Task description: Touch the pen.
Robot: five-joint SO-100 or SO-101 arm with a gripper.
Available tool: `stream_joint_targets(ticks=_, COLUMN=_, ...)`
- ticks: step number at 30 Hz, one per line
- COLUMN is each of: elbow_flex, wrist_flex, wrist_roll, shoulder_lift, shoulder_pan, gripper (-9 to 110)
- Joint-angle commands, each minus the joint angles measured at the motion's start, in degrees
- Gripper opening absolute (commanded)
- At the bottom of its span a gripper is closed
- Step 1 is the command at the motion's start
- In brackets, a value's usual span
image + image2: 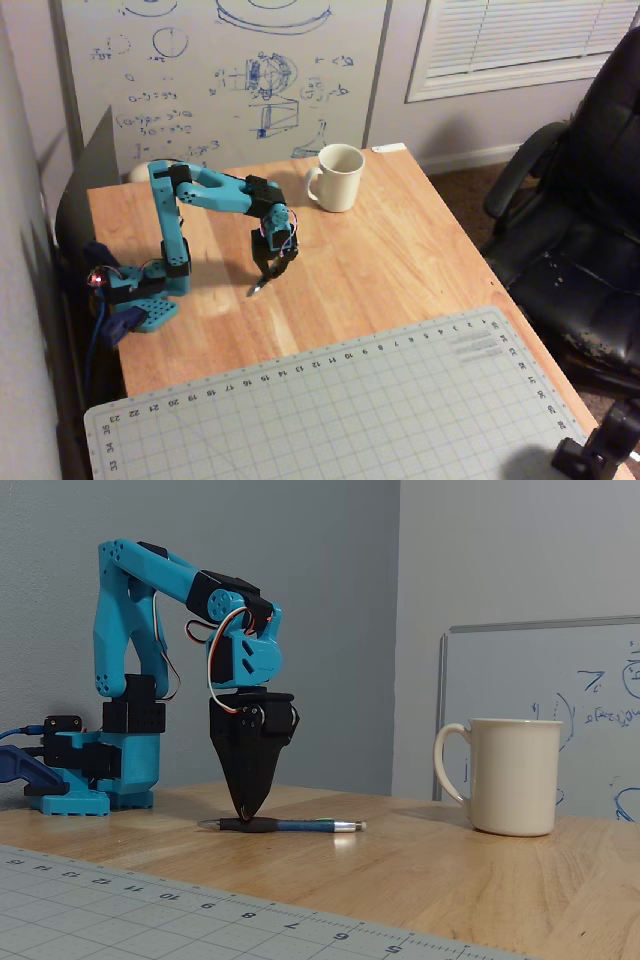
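Large wooden table [480, 880], with a gray cutting mat [350, 410] at the near edge, printed with ruler numbers such as 8, 9, 10. Farther back a whiteboard [230, 70] with blue sketches and formulas, too small to read. Blue arm [130, 660] at the left in the fixed view, white mug [512, 776] at the right, no label visible. Gripper [245, 815] pointing straight down, fingers together to one narrow tip, holding nothing. Pen [290, 826] flat on the table, long axis left to right, directly under the tip; apparently touching at the dark grip end.
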Motion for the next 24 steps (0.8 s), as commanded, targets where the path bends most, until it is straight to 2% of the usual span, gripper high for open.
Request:
stream_joint_targets(ticks=1, elbow_flex=-0.4, wrist_flex=-0.5, wrist_roll=0.6, shoulder_lift=2.6, shoulder_pan=0.3, gripper=1)
stream_joint_targets(ticks=24, elbow_flex=-1.1, wrist_flex=-0.6, wrist_roll=0.6, shoulder_lift=2.6, shoulder_pan=0.1, gripper=1)
